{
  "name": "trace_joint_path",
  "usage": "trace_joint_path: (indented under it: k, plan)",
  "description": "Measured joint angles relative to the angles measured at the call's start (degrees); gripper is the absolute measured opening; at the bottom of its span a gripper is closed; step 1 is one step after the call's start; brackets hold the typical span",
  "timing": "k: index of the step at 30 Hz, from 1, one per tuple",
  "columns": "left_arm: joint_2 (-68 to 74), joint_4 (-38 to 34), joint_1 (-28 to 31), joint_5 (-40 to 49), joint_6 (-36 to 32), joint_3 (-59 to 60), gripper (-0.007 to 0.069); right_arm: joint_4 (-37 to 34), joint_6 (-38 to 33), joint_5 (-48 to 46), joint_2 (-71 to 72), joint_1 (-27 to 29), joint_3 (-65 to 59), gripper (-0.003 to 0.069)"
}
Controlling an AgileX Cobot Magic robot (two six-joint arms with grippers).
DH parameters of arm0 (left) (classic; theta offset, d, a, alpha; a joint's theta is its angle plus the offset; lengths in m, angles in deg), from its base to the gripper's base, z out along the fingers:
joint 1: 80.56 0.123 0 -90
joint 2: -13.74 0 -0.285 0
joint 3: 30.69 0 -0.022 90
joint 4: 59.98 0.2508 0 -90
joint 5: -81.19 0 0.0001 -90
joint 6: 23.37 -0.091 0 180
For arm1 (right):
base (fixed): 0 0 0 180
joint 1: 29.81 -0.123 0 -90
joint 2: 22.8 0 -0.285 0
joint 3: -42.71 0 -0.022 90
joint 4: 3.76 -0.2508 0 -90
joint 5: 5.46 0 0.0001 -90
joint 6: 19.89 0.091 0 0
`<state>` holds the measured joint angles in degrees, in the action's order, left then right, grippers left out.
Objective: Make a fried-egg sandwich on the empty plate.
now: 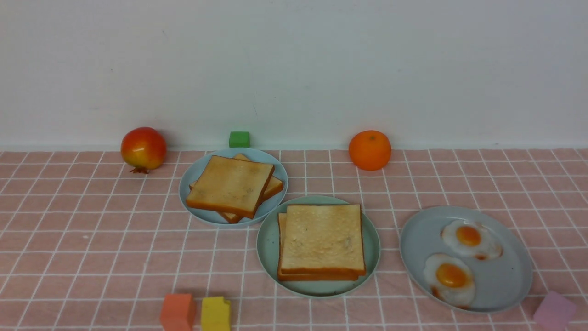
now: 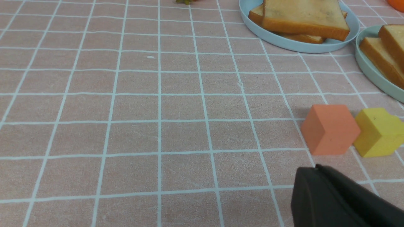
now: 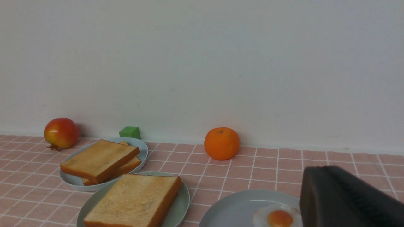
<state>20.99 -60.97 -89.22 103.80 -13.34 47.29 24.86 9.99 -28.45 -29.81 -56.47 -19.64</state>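
Fried-egg sandwich (image 1: 321,241) stacked on mint-green plate (image 1: 268,257), centre of counter; filling hidden. Left fingers (image 2: 318,186) and right fingers (image 3: 328,189) closed, empty. Assembly apparently complete; next both grippers open, clear of plates.

A staged tabletop test setup: pink checked cloth (image 1: 69,239), blank white wall (image 1: 294,64), toy food, foam blocks.

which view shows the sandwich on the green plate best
The front view: the sandwich lies whole on the green plate, both slices visible. The right wrist view cuts off its near edge, and the left wrist view catches only a corner of it at the frame's edge.
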Motion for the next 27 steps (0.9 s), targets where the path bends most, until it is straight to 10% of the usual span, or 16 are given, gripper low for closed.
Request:
trace_joint_path:
  k: [12, 27]
  plan:
    - [0.0, -0.1, 0.0, 0.0, -0.1, 0.0, 0.0029, -24.1, -18.4, 1.3, 0.0, 20.7, -6.6, 0.0057]
    - [0.0, -0.1, 0.0, 0.0, -0.1, 0.0, 0.0036, -27.2, -28.4, 0.0, 0.0, 24.0, -16.0, 0.0078]
